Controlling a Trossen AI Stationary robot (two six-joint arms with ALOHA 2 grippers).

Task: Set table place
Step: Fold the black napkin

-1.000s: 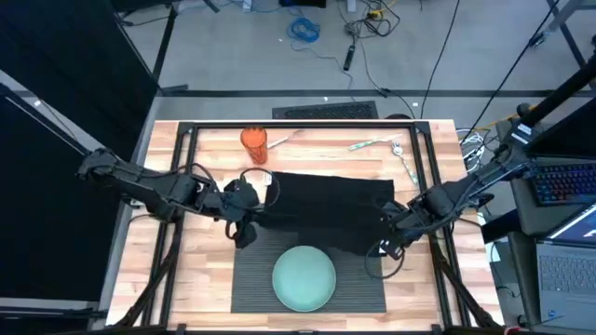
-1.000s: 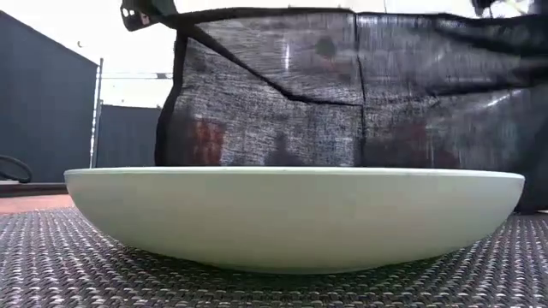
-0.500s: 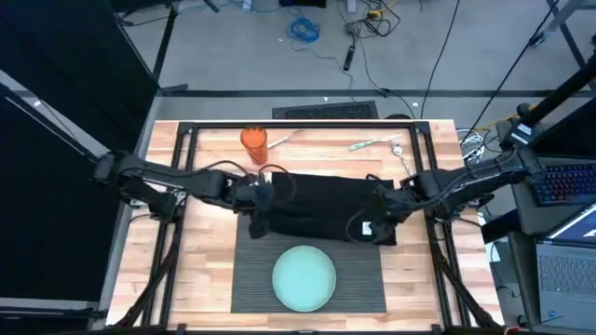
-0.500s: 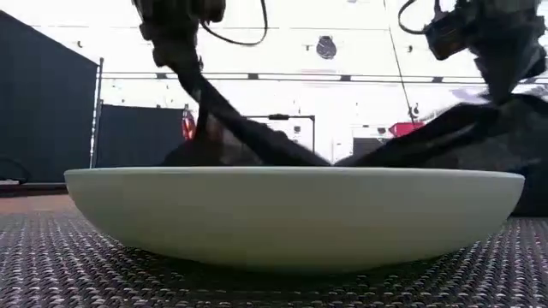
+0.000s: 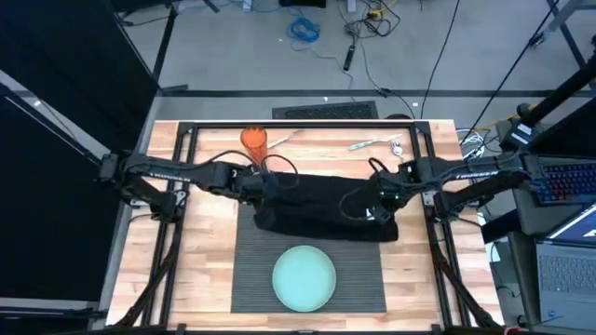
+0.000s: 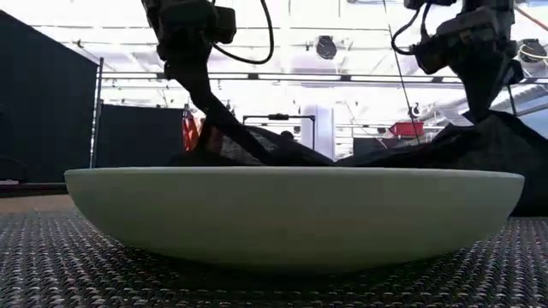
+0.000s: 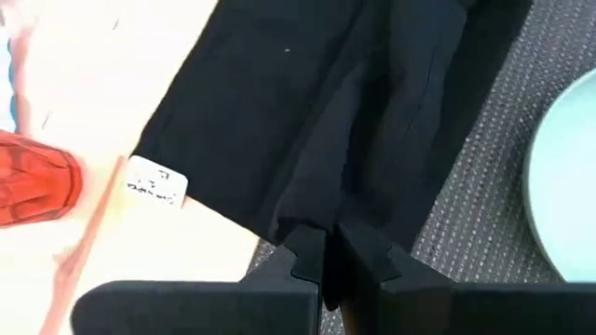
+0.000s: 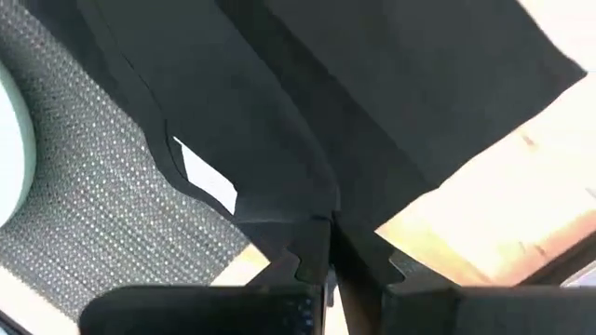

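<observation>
From above, a black napkin (image 5: 326, 205) lies across the placemat's (image 5: 251, 279) far edge on the table (image 5: 205, 279), behind the plate (image 5: 304, 277). Wrist views: left gripper (image 7: 331, 256) and right gripper (image 8: 328, 244) each pinch a napkin corner. Uneven release could leave it bunched.

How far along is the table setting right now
Done: the placemat lies flat with the teal plate on it. In hand: the left pincer and right pincer each pinch an end of the black napkin, which is draped low across the placemat's far edge, folded over itself. Left: the orange cup and cutlery sit unplaced at the table's far side.
</observation>
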